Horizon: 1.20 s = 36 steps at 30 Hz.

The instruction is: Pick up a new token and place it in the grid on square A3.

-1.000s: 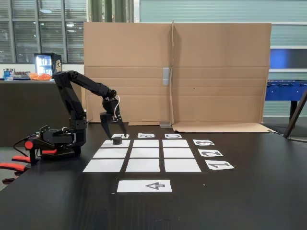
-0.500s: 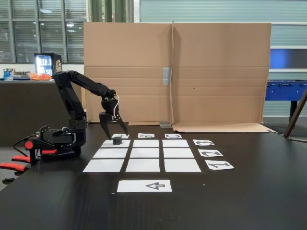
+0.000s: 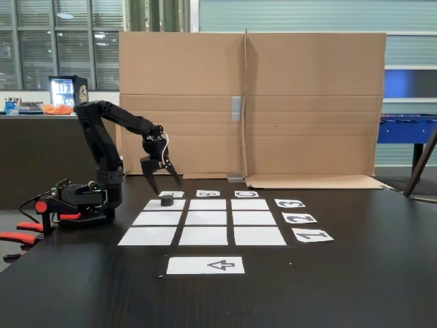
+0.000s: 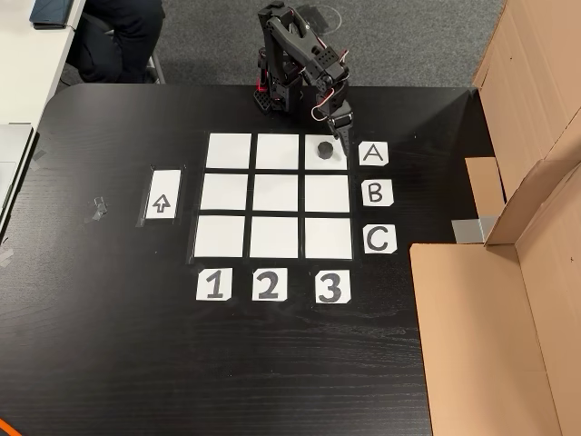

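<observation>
On square A3 (image 4: 325,152), the grid (image 3: 203,219) corner by the table's arm-side edge, the token (image 3: 166,201) stands released beneath the spread-fingered gripper (image 3: 161,182), whose low fingertips could, on judgement, clip and displace it.

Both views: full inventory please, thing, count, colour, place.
token: 1, black, on square A3, grid corner beside the A label.
grid: 9 white paper squares on the black table.
letter labels: 3, white, A B C along one edge of the grid.
number labels: 3, white, 1 2 3 along another edge.
arrow sheet: 1, white, beside the grid opposite the letters.
cardboard screen: brown, standing at the table edge.
gripper: 1, black, open, above the token, holding nothing.
</observation>
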Available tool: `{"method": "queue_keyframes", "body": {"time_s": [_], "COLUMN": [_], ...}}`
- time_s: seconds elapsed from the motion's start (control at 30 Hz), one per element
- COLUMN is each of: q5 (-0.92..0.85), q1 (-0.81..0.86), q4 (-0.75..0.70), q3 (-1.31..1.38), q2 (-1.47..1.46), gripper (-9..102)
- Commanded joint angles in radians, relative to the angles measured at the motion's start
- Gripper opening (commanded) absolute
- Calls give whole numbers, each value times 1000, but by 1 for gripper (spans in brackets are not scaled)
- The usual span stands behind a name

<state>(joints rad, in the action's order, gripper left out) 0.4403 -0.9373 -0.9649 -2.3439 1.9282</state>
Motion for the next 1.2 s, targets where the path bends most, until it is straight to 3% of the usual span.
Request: {"method": "queue_keyframes", "body": {"time_s": [0.0, 0.33, 0.53, 0.77, 1.17], "q5": [6, -3, -48, -169, -380], "q1": [-14, -87, -6, 264, 850], "q4": [20, 118, 117, 69, -18], "q3": [61, 130, 158, 146, 57], "q2": [64, 330, 568, 861, 1065], "gripper": [33, 29, 27, 24, 23]}}
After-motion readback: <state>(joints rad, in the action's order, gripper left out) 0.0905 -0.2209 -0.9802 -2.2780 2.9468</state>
